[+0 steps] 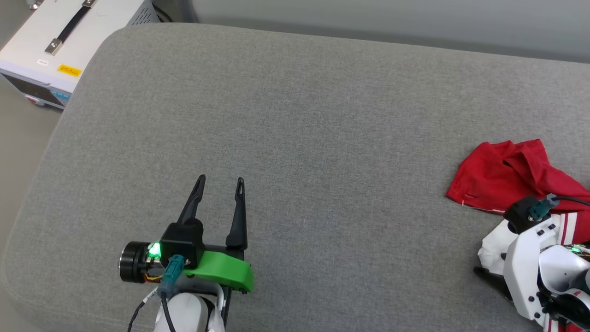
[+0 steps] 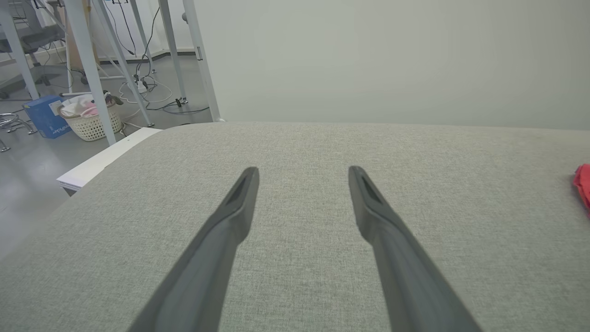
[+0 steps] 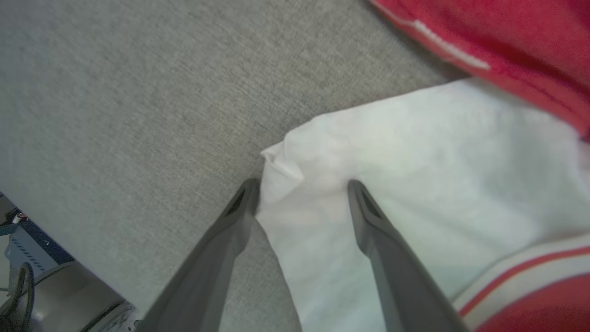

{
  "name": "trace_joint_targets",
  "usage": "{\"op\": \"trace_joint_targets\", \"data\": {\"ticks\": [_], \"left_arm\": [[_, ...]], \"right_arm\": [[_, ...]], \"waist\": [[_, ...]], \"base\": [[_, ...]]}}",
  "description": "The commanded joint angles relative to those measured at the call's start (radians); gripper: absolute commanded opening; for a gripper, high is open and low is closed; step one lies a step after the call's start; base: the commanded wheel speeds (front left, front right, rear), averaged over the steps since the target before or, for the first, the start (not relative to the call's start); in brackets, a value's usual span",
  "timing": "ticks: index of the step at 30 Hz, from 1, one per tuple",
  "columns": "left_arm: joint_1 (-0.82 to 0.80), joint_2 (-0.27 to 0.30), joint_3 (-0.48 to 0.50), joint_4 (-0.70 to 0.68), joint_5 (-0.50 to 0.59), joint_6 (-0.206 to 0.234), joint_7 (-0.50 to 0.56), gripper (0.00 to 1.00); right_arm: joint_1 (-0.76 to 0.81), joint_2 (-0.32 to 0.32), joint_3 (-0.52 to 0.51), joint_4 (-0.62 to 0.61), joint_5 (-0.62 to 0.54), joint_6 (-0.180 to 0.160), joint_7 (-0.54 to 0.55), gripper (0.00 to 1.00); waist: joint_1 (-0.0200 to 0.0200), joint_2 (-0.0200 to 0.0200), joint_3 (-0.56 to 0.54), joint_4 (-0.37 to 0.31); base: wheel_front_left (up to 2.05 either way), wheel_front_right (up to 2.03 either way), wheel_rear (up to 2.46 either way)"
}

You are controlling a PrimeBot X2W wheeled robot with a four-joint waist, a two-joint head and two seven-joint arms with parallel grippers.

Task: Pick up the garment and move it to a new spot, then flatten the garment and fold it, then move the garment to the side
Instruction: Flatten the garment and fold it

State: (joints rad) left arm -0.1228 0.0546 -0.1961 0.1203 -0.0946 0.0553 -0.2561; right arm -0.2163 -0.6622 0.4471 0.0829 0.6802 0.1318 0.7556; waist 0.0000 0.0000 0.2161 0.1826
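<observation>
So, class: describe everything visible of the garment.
The garment is a crumpled red jersey with a white sleeve and red-and-white striped trim, soft knit by its look. It lies bunched at the right of the grey cushion. The open right gripper straddles the sleeve's corner, not yet closed.

Grey couch (image 1: pixel 295 138); pale wall (image 2: pixel 392 60); grey floor (image 2: pixel 27 184).

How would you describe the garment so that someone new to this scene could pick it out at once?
On the wide grey cushion, look towards its right side in the head view, by the right gripper. The garment lies crumpled there: bright red cloth with a white sleeve and red-and-white striped trim, the only loose cloth there.
</observation>
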Motion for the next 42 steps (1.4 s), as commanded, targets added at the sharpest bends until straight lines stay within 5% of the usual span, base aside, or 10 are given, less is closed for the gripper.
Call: {"op": "trace_joint_targets", "data": {"ticks": [1, 7, 8, 9, 16, 28, 35, 42], "left_arm": [[-0.018, -0.004, -0.004, -0.001, -0.004, 0.007, -0.006, 1.00], [-0.016, -0.004, 0.001, 0.009, -0.008, 0.015, -0.006, 1.00], [-0.012, -0.004, 0.005, 0.011, -0.008, 0.016, -0.006, 1.00], [-0.008, -0.004, 0.007, 0.012, -0.007, 0.017, -0.006, 1.00], [0.009, -0.004, 0.019, 0.020, 0.000, 0.012, -0.006, 1.00], [0.018, -0.004, 0.016, 0.017, 0.000, 0.004, -0.006, 1.00], [0.005, -0.004, 0.007, 0.014, -0.013, 0.009, -0.006, 1.00], [-0.024, -0.004, -0.008, 0.019, -0.030, 0.018, -0.006, 1.00]], "right_arm": [[-0.016, 0.008, 0.014, 0.045, -0.014, -0.001, -0.015, 1.00], [-0.017, 0.022, 0.086, 0.154, 0.000, -0.001, -0.070, 1.00], [-0.020, 0.022, 0.091, 0.156, 0.007, -0.001, -0.088, 0.43], [-0.025, 0.019, 0.094, 0.155, 0.009, -0.001, -0.107, 0.01], [-0.051, 0.005, 0.037, 0.104, 0.030, -0.001, -0.272, 0.00], [-0.098, 0.029, -0.075, -0.107, 0.009, -0.001, -0.358, 0.00], [-0.239, 0.127, 0.011, -0.130, -0.033, -0.001, -0.357, 0.00], [-0.449, 0.274, 0.191, 0.030, -0.038, -0.001, -0.365, 0.00]], "waist": [[0.0000, 0.0000, 0.019, 0.017], [0.0000, 0.0000, 0.011, 0.016], [0.0000, 0.0000, 0.005, 0.011], [0.0000, 0.0000, 0.000, 0.007], [0.0000, 0.0000, -0.051, -0.024], [0.0000, 0.0000, -0.067, -0.009], [0.0000, 0.0000, -0.038, 0.037], [0.0000, 0.0000, 0.016, 0.087]], "base": [[0.00, 0.00, 0.00], [0.00, 0.00, 0.00], [0.00, 0.00, 0.00], [0.00, 0.00, 0.00], [0.00, 0.00, 0.00], [0.00, 0.00, 0.00], [0.00, 0.00, 0.00], [0.00, 0.00, 0.00]]}}
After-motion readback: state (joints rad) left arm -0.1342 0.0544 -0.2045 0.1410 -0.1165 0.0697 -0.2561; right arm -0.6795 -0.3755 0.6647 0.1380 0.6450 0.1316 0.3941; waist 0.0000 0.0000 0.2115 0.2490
